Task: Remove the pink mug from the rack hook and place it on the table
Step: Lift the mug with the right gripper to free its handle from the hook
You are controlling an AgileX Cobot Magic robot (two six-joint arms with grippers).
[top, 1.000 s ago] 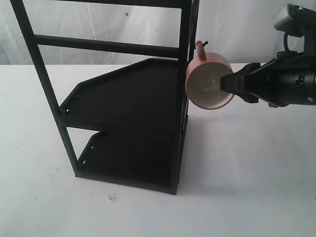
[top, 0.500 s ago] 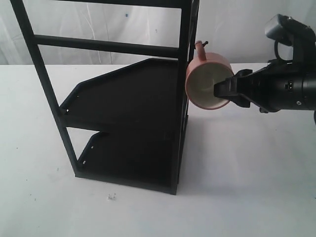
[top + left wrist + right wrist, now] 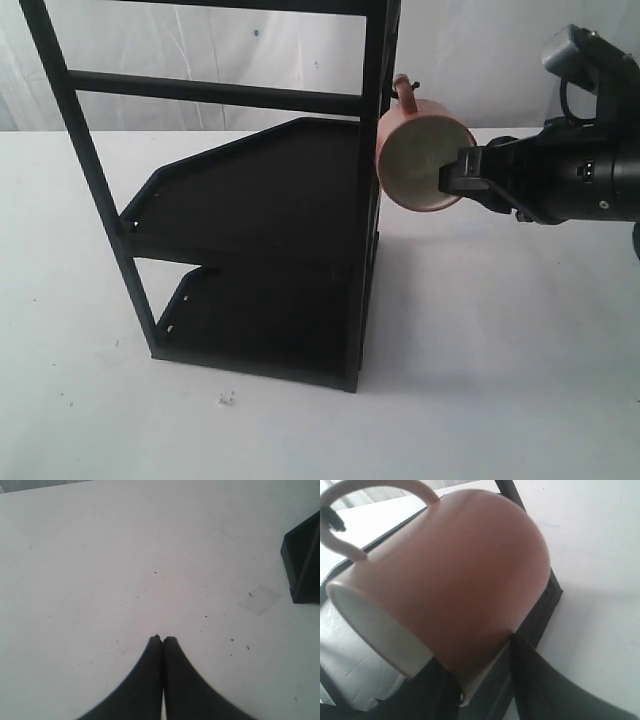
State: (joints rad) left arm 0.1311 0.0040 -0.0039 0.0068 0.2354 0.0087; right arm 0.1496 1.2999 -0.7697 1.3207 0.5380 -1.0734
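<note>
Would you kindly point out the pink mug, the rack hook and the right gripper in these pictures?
pink mug (image 3: 410,160): exterior view, cream inner wall.
rack hook (image 3: 416,87): exterior view, its upturned tip.
right gripper (image 3: 455,178): exterior view, between the fingertips at the mug's rim.

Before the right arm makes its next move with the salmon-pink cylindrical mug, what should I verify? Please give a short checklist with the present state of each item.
1. Hold: the right gripper has its jaws astride the rim of the salmon-pink cylindrical mug: ok.
2. Firmness of that grip: cannot tell.
3. Release: the handle loop should be clear of the thin black rack hook: not ok, it hangs around it.
4. Landing place: the white table beside the black metal rack is bare: ok.
5. The left gripper is shut over the table, away from the mug: ok.
</note>
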